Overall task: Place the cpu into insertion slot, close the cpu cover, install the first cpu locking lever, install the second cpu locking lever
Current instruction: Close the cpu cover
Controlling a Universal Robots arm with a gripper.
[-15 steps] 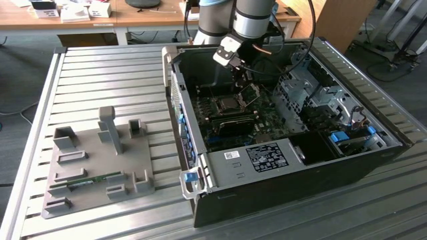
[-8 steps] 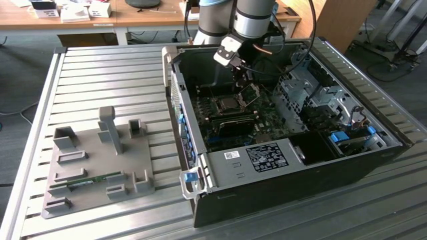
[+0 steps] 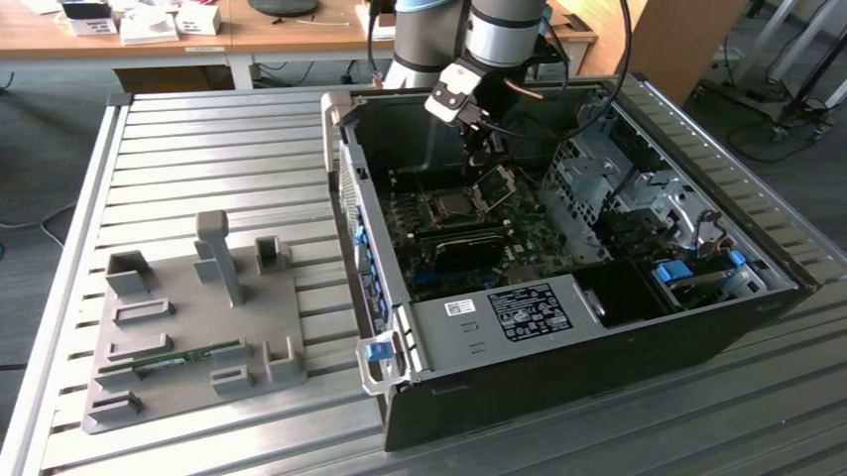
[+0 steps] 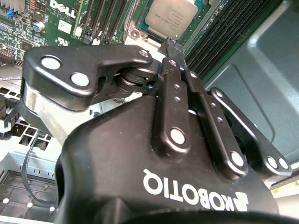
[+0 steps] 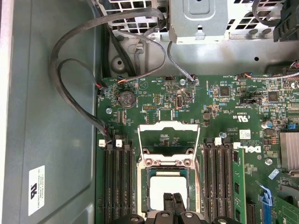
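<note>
The cpu point(image 5: 164, 190) lies flat in the insertion slot on the green board, its pale face up; it also shows in the second wrist view point(image 4: 171, 16) and the exterior view point(image 3: 450, 206). The cpu cover point(image 5: 169, 127), a silvery frame, stands swung open on its hinge beyond the slot, seen tilted up in the exterior view point(image 3: 497, 181). My gripper point(image 5: 174, 199) hangs just above the cpu's near edge with its two black fingers pressed together and nothing between them. In the second wrist view the gripper point(image 4: 169, 45) tapers to a shut tip just short of the chip.
The open computer case point(image 3: 351, 198) walls in the board on all sides. Black cables point(image 5: 60, 70) loop along the case wall. Memory slots point(image 5: 117, 177) flank the socket. A grey fixture plate point(image 3: 198, 327) with a green memory stick point(image 3: 173, 362) lies on the table at the exterior view's left.
</note>
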